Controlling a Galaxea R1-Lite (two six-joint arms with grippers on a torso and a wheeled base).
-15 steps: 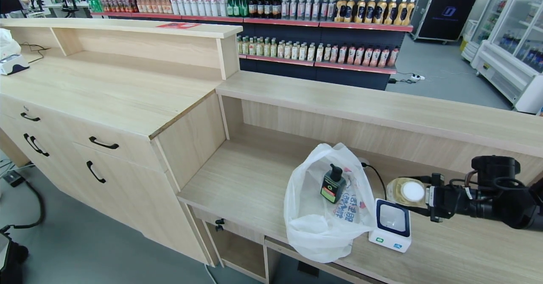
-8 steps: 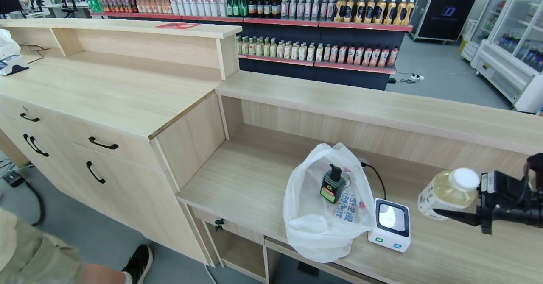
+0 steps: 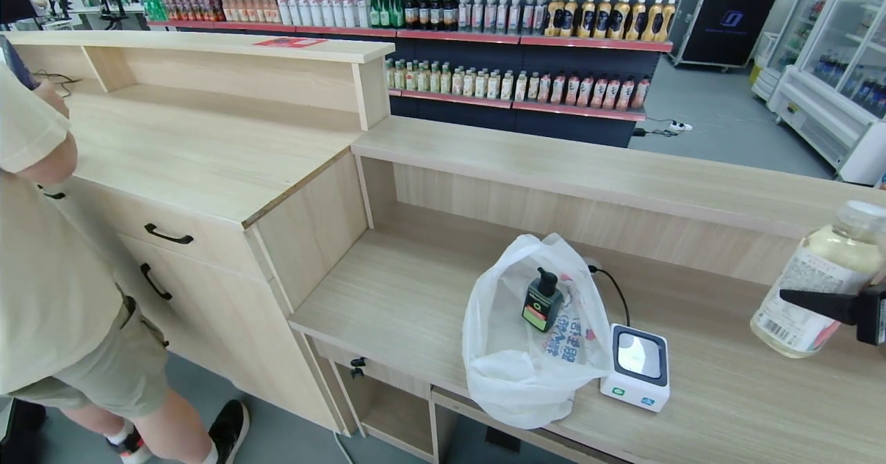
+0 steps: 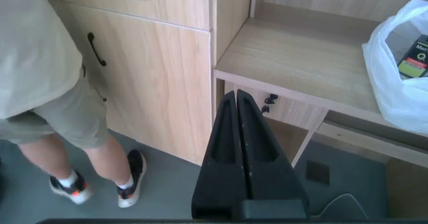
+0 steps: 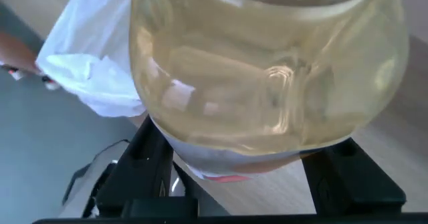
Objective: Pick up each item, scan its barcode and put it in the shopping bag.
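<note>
**Right gripper holds a drink bottle aloft, beside the scanner**

The right gripper [image 3: 820,301] is clamped around a clear bottle of pale yellow drink [image 3: 813,280], its black fingers on either side of the lower body. The bottle is raised off the wooden counter [image 3: 401,291] and leans slightly, white cap uppermost. It is off to the right of the small white barcode scanner [image 3: 638,367]. A barcode [image 3: 774,327] shows on the label near the bottle's base.

Just left of the scanner sits the white plastic shopping bag [image 3: 512,360], mouth open, with a dark pump bottle [image 3: 543,305] already inside.

The left gripper [image 4: 237,137] is held high in front of the counter, fingers pressed together and empty.

To scan well, the barcode should probably be turned squarely toward the scanner's dark, upward-tilted window and held steady close above it. The grip looks best kept firm, since the bottle appears smooth, full and heavy.
</note>
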